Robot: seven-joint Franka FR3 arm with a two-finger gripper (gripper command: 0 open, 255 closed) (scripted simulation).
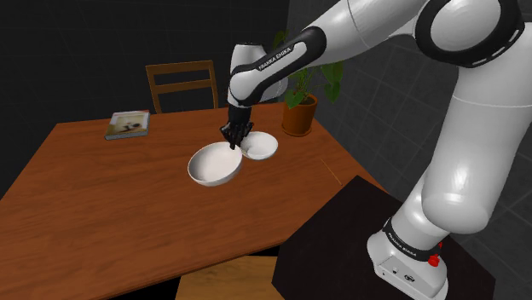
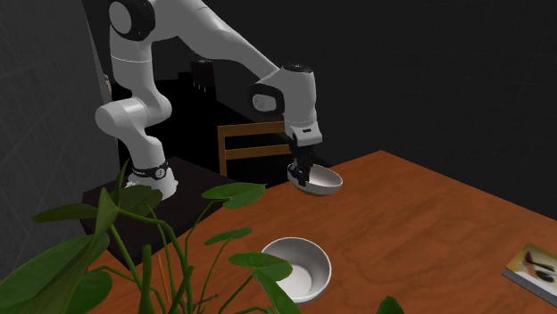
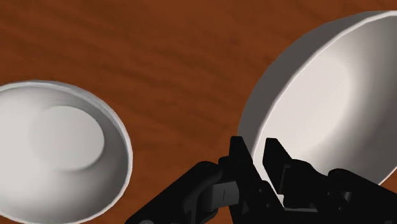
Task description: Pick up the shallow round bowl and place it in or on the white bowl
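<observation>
Tool (image 2: 303, 176) w/ shallow bowl (image 2: 325, 184) over wood tbl (image 2: 428, 234).

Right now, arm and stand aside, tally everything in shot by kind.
Bowls: 2, held bowl in the claw, other bowl on the table
Book: 1
Potted plant: 1
Chairs: 2, far chair near the book, near chair behind the claw
Table: 1
Total: 7
</observation>
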